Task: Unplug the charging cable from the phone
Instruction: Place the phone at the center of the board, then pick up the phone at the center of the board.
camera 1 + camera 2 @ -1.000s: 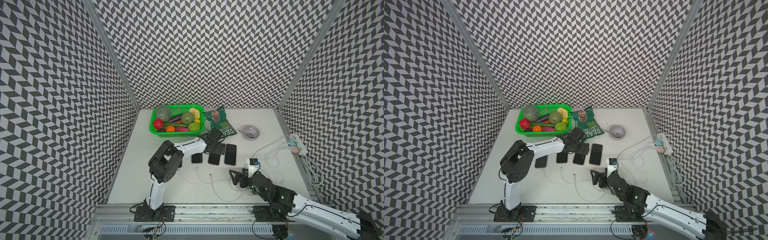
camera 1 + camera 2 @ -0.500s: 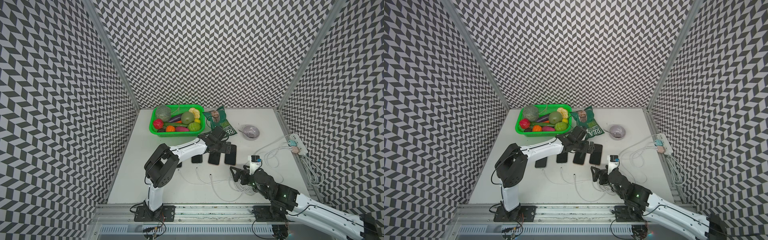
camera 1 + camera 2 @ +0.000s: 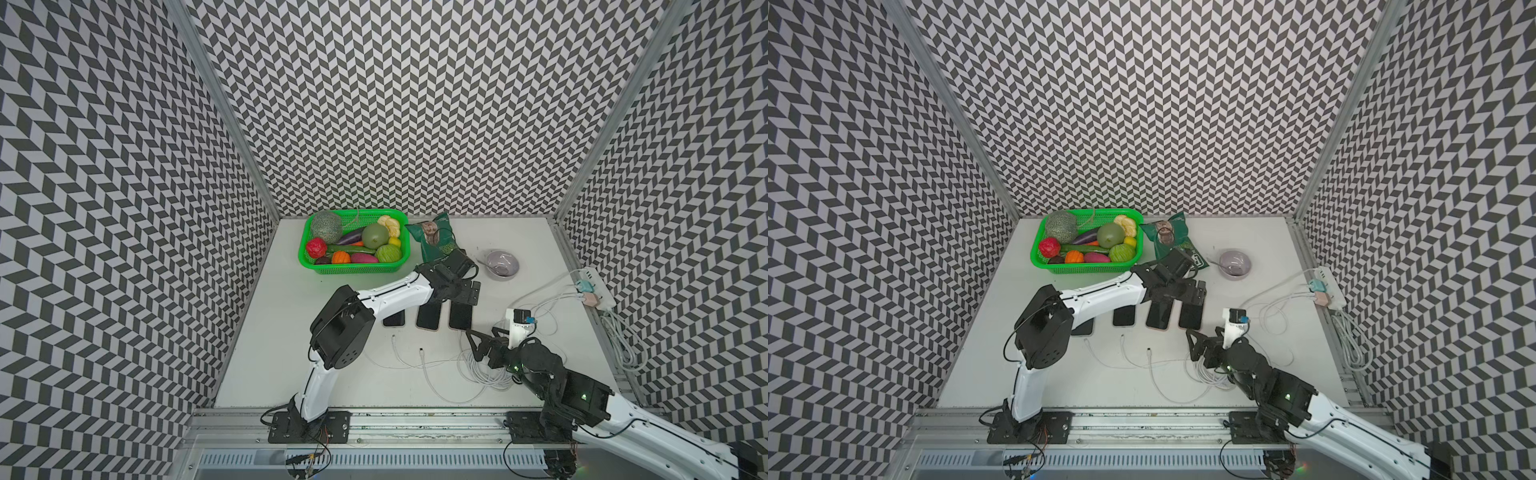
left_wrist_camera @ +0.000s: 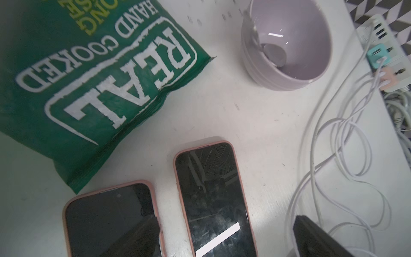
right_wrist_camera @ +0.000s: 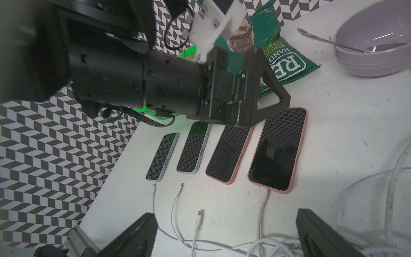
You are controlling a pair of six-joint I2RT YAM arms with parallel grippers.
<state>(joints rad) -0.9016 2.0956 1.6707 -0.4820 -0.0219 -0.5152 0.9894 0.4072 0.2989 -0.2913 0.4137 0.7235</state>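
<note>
The phone (image 5: pixel 278 151) has a pink case and a dark screen. It lies flat on the white table (image 5: pixel 344 138), screen up, at one end of a row with three other phones (image 5: pixel 231 153). The charging cable (image 5: pixel 260 213) is thin and white. Its plug sits in the phone's short bottom edge. From there it runs straight away from the phone and into a messy pile of white loops (image 5: pixel 280 243)

Both top views look down from high on the near side over the whole table (image 3: pixel 286 328). Both wrist views hang close above it and share the rightmost phone (image 5: pixel 278 151).
</note>
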